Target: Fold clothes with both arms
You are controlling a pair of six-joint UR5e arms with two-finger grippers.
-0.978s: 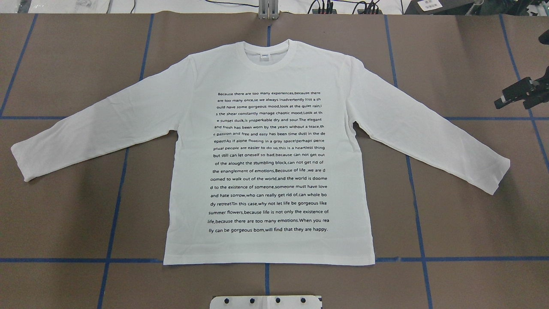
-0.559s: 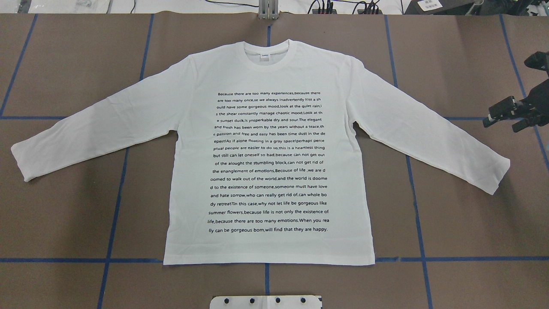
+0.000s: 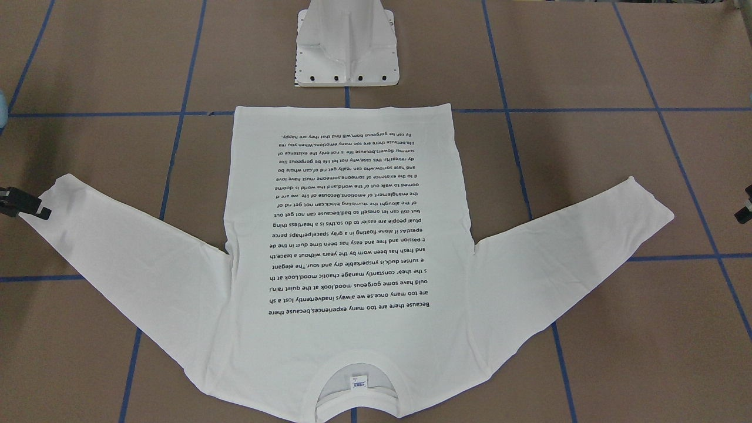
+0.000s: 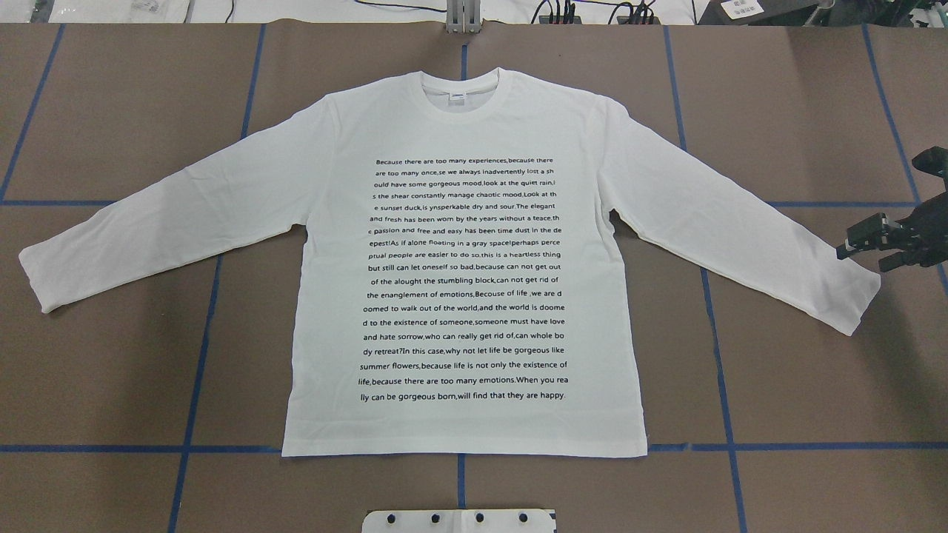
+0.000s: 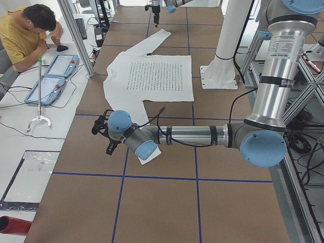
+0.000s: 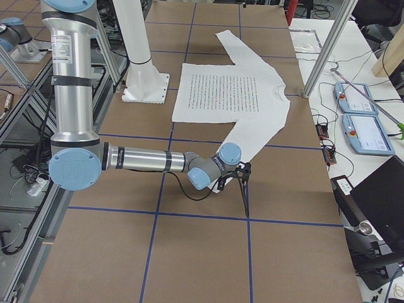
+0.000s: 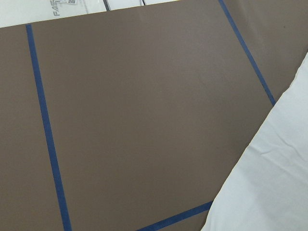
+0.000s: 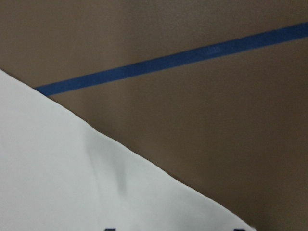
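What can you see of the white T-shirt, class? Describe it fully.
The white long-sleeved T-shirt looks like soft cotton and lies flat, print side up, on the brown table, both sleeves spread out and angled toward the hem. It has a ribbed round collar with a small label and a black text block. The open right gripper is at one cuff; contact is unclear.

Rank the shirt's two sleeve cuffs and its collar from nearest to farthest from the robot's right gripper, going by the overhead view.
1. The near cuff, on the view's right, close beside the right gripper.
2. The collar, at the top middle.
3. The far cuff, at the view's left edge.
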